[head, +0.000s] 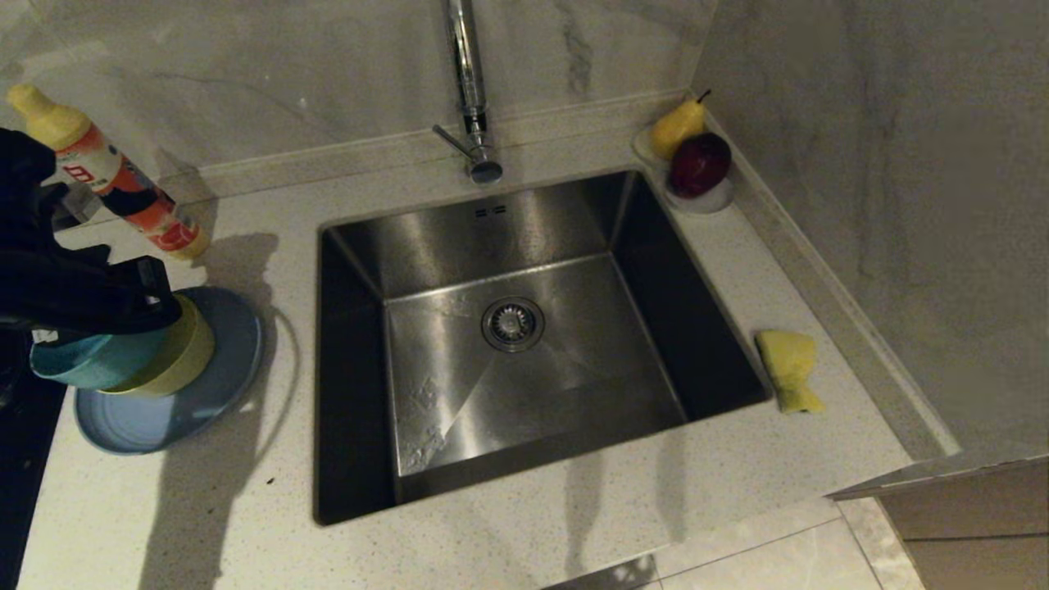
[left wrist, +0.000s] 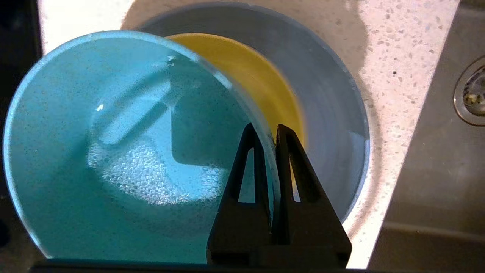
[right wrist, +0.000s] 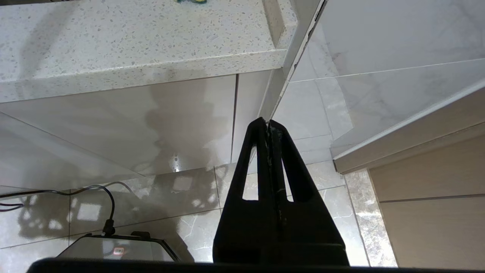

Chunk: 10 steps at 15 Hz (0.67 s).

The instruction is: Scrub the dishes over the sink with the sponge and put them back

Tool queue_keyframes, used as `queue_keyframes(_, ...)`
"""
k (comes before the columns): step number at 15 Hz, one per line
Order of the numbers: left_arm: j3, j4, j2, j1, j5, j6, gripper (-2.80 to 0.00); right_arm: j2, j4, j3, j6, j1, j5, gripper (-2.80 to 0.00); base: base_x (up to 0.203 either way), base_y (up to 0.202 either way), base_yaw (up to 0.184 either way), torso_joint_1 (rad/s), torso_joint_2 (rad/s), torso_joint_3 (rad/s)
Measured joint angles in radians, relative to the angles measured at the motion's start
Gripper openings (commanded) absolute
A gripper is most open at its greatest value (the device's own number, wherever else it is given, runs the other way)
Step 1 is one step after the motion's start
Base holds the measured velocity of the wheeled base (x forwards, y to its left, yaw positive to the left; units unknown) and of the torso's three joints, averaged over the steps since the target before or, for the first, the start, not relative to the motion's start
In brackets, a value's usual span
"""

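1. The left gripper [left wrist: 269,131] has its fingers [left wrist: 248,159] pinching the rim of the teal bowl [left wrist: 113,151], one inside and one outside.
2. The teal bowl tilts over the yellow bowl [left wrist: 257,83], which sits on the blue plate [left wrist: 326,113] on the bench [head: 574,508].
3. A good lift goes slow and straight up, so the yellow bowl stays put, then over to the sink [head: 574,377].
4. The sponge [head: 788,369] lies on the bench past the sink.
5. The right gripper [right wrist: 268,125] hangs low by the cupboard, fingers pressed together, holding nothing.

Matte black throughout: the left claw [left wrist: 269,131] and right claw [right wrist: 268,123] each end in two tapered, triangular fingers with slotted cut-outs.
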Motion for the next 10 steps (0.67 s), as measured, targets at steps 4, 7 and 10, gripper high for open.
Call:
queue_keyframes(4, -0.023, 0.008, -0.001, -0.013, 0.001, -0.003, -2.8, 0.0, 0.0, 0.0, 0.0, 0.0, 0.0, -2.8, 0.0, 0.0, 0.0, 0.0, 0.0, 0.0)
queue_keyframes(7, -0.008, 0.007, -0.003, -0.039, 0.004, -0.006, -2.8, 0.0, 0.0, 0.0, 0.0, 0.0, 0.0, -2.8, 0.0, 0.0, 0.0, 0.0, 0.0, 0.0)
queue_keyframes(10, 0.003, 0.003, -0.001, -0.042, 0.007, -0.006, -2.8, 0.0, 0.0, 0.0, 0.0, 0.0, 0.0, -2.8, 0.0, 0.0, 0.0, 0.0, 0.0, 0.0)
